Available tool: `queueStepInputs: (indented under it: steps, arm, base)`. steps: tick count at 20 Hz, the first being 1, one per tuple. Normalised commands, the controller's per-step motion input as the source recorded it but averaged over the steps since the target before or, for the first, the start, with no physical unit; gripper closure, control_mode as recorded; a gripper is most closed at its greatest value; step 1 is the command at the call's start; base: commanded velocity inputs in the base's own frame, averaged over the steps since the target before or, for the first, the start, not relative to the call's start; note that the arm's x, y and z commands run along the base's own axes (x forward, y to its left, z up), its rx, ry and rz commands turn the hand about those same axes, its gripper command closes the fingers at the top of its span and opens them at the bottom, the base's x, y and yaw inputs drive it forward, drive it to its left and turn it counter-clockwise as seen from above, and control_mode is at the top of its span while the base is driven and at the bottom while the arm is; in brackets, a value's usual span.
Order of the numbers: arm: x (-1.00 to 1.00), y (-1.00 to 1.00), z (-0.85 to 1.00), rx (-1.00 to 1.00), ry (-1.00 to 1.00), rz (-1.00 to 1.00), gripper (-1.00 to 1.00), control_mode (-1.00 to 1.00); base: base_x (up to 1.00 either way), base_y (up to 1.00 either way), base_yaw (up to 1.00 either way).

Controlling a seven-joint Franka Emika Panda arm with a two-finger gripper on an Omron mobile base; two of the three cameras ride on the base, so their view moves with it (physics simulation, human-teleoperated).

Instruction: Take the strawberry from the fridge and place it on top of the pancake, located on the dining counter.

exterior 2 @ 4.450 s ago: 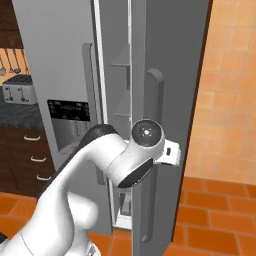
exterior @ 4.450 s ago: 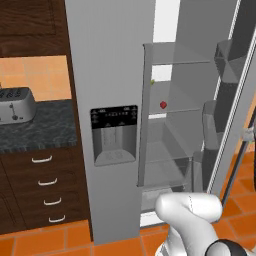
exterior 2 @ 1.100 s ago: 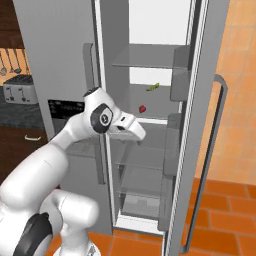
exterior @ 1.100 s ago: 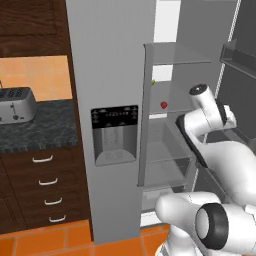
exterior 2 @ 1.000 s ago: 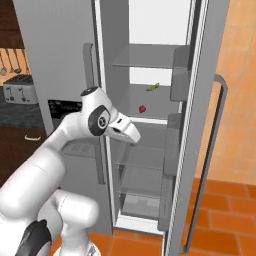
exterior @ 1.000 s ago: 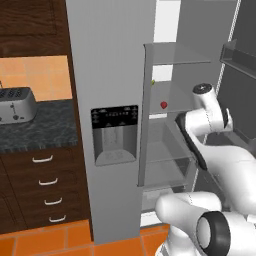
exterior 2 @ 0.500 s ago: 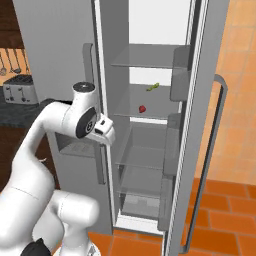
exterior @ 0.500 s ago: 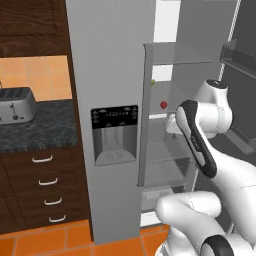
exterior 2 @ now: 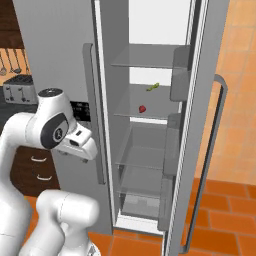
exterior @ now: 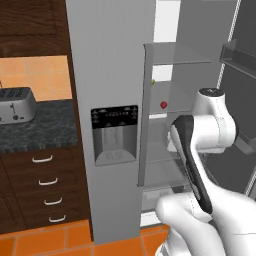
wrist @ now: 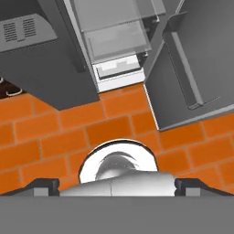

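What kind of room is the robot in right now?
A home kitchen, rendered: an open grey fridge with glass shelves, a toaster on a dark granite worktop, and wood drawers over an orange tile floor.

A rendered home kitchen. A tall grey double-door fridge (exterior: 112,100) stands with its right door swung open, showing glass shelves and door bins; a black-panelled water dispenser (exterior: 115,134) sits in its closed left door. To its left, a silver toaster (exterior: 15,105) rests on a dark speckled-granite worktop (exterior: 40,130) above dark wood drawers (exterior: 42,187). Utensils (exterior 2: 12,61) hang on the wall. The floor (wrist: 114,128) is orange tile.
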Motion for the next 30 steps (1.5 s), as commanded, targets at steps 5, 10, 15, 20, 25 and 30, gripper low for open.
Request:
queueStepInputs:
  steps: [5,10,15,20,25,30]
  arm:
    - [-0.04,-0.05,-0.1,-0.1,-0.01,0.04,-1.0,-1.0]
    - [-0.02,-0.05,-0.15,0.04,-0.1,0.04,-1.0,-1.0]
    - [0.0,-0.03,0.0,0.0,0.0,-0.03,-1.0,-1.0]
    - [0.0,0.0,0.0,0.0,0.0,-0.19,-1.0,1.0]
    - [0.0,0.0,0.0,0.0,0.0,0.0,-1.0,1.0]
    - [0.0,0.0,0.0,0.0,0.0,0.0,-1.0,1.0]
  base:
    - [0.0,0.0,0.0]
    - [0.0,0.0,0.0]
    - [0.0,0.0,0.0]
    - [0.02,0.02,-0.17]
    - [0.35,0.25,-0.48]
    - [0.79,0.28,-0.44]
